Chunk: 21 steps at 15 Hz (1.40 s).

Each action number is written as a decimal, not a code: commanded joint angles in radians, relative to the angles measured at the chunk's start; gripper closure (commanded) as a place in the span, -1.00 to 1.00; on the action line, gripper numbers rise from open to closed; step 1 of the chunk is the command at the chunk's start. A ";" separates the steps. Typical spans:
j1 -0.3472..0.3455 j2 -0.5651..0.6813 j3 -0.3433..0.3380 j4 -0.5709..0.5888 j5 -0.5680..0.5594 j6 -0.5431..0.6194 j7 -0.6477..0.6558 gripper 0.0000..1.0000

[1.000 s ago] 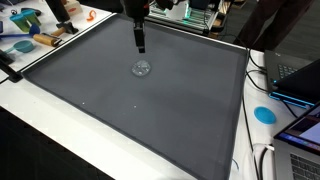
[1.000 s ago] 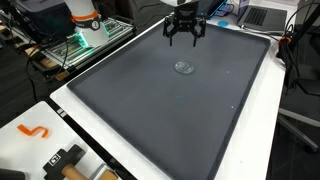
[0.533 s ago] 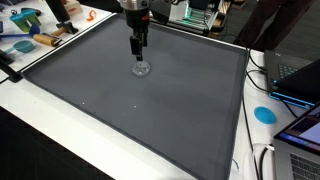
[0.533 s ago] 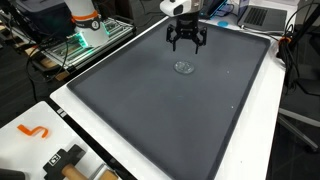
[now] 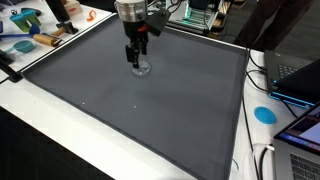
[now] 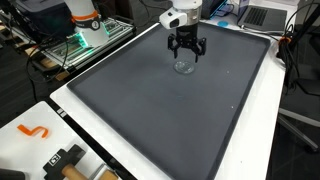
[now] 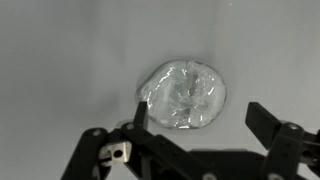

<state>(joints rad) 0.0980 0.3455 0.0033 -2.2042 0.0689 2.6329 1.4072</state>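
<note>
A small clear, crinkly plastic lid or cup (image 7: 183,94) lies flat on the dark grey mat (image 5: 150,110), also visible as a glint (image 5: 143,69) (image 6: 183,67) in both exterior views. My gripper (image 7: 198,115) hangs just above it, open, its fingers wide apart; the left fingertip (image 7: 139,112) overlaps the object's edge and the right fingertip (image 7: 257,115) is off to its side. Nothing is held. In both exterior views the gripper (image 5: 135,58) (image 6: 185,50) is low over the object near the mat's far side.
The mat covers a white table (image 5: 40,125). Tools and coloured items (image 5: 25,42) lie at one corner, a blue disc (image 5: 264,114) and laptops (image 5: 300,80) along one side, an orange hook (image 6: 33,131) and a black tool (image 6: 65,160) at another edge.
The gripper has come down and shifted toward the clear object, from higher up and nearly over it to just over it. Its jaws stayed open.
</note>
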 commanded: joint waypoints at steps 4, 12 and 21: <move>0.029 0.038 -0.028 0.000 0.035 0.012 0.053 -1.00; 0.037 0.062 -0.032 0.009 0.048 0.015 0.062 -0.91; 0.039 0.072 -0.039 0.018 0.046 0.023 0.061 -0.17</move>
<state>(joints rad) 0.1189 0.4009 -0.0205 -2.1945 0.1045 2.6393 1.4544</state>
